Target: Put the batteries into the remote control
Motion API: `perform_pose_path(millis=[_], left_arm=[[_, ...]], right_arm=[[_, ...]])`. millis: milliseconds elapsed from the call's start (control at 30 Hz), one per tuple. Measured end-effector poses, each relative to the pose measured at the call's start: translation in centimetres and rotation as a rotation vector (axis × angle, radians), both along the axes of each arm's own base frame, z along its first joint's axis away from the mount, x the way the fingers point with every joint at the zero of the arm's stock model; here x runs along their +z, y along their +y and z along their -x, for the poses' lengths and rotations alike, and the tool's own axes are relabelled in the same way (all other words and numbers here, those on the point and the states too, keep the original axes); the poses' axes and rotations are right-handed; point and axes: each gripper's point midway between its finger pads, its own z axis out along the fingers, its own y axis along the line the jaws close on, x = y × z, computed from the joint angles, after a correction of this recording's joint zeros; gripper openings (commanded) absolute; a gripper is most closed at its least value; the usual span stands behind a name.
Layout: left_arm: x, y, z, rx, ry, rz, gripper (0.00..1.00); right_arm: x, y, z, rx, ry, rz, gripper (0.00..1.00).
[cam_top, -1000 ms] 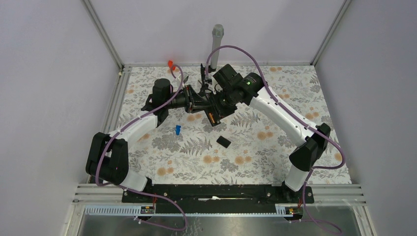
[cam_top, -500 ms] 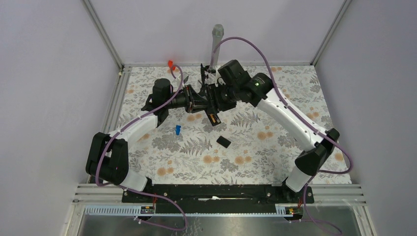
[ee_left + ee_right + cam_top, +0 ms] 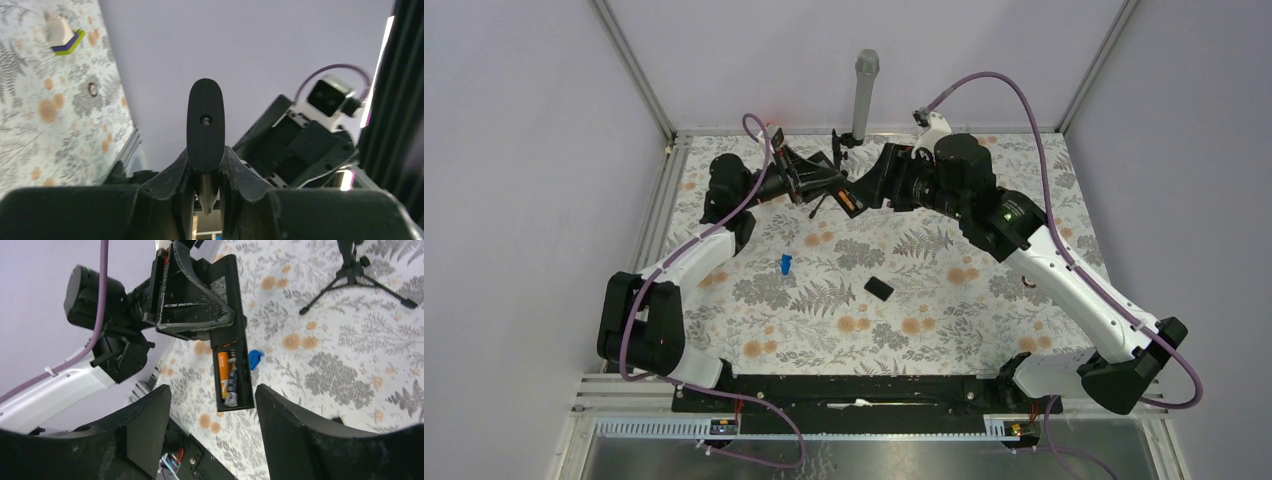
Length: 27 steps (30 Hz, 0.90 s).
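Pulled back and spread wide, the right tool (image 3: 212, 390) holds nothing; the left tool (image 3: 206, 172) grips the remote control (image 3: 227, 285), an orange battery (image 3: 223, 373) seated inside.

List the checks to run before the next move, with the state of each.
1. Left jaws shut on the remote control, which is held off the table: ok.
2. Right jaws open and holding nothing, clear of the remote control: ok.
3. Battery bay uncovered and facing the right wrist camera: ok.
4. Batteries in the bay: one orange battery lies in its slot, and a second one lies beside it. Both fully seated: cannot tell.
5. Cover plate fitted: not ok. It lies loose on the table, apart from both arms.
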Motion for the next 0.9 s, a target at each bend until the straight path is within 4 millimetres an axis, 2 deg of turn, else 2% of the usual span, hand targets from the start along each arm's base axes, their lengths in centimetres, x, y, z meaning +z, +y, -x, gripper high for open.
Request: perform_pose_path(millis=[133, 267, 500, 767, 900], left_arm=[[2.6, 0.9, -0.3, 0.030, 0.020, 0.087, 0.00], [4.7, 1.4, -0.3, 0.042, 0.062, 0.180, 0.00], [6.4, 1.9, -0.3, 0.049, 0.128, 0.258, 0.00], [7.3, 2.3, 0.5, 0.063, 0.174, 0.287, 0.00], [7.2, 2.4, 0.4, 0.069, 0.198, 0.289, 0.00]], right_arm=[[1.6, 0.2, -0.9, -0.052, -0.038, -0.106, 0.89], [2.9, 0.4, -1.1, -0.067, -0.058, -0.197, 0.91], [5.8, 1.1, -1.5, -0.070, -0.099, -0.336, 0.86], [5.3, 1.7, -1.3, -0.051, -0.075, -0.383, 0.86], [4.9, 2.0, -1.2, -0.040, -0.063, -0.401, 0.75]])
